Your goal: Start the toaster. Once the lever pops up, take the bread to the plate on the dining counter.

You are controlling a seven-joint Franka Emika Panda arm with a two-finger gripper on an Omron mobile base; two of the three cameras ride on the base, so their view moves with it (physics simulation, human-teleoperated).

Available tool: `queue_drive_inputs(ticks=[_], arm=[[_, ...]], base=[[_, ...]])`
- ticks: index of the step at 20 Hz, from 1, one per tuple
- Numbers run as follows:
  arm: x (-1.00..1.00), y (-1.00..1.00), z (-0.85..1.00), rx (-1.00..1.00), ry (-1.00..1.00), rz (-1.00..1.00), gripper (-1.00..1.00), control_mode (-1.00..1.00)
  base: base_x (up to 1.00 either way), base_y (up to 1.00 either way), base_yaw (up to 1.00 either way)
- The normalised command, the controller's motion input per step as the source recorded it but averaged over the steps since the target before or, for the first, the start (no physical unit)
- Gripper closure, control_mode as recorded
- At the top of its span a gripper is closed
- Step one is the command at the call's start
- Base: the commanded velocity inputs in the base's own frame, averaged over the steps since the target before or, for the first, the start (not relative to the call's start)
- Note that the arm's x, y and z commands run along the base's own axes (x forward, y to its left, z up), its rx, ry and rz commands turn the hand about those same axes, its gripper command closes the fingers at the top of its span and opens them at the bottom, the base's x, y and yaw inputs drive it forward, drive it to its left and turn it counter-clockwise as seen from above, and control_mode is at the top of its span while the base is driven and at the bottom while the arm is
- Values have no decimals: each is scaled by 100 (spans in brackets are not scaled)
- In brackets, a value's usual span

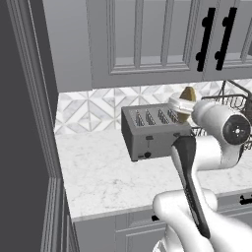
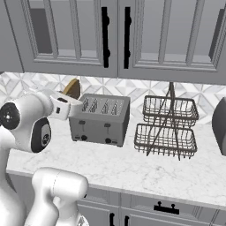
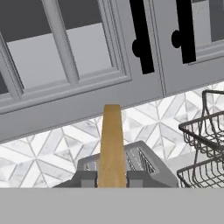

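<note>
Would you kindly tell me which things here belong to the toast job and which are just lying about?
Job things:
- toaster
- bread, clamped in the gripper
- lever

Just about:
- wire basket rack
- wall cabinets

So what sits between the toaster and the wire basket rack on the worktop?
Nothing: in the right base view, only bare marble worktop separates the toaster from the wire basket rack.

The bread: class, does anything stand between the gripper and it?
Nothing does. The gripper is shut on the bread, holding the slice edge-on in front of the toaster, clear of its slots.
</note>
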Motion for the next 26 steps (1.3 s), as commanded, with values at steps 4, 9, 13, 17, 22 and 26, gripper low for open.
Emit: queue_drive_inputs(ticks=[4, 9, 13, 17, 22, 26], arm=[[-62, -13, -2, 0, 0, 0, 100, -100], [0, 0, 0, 0, 0, 0, 100, -100], [0, 0, 0, 0, 0, 0, 100, -100], [0, 0, 0, 0, 0, 0, 100, -100], [-1, 0, 0, 0, 0, 0, 100, 100], [0, 0, 0, 0, 0, 0, 100, 100]], base=[[0, 0, 0], [0, 0, 0], [0, 0, 0], [0, 0, 0], [-33, -2, 0], [-100, -35, -6]])
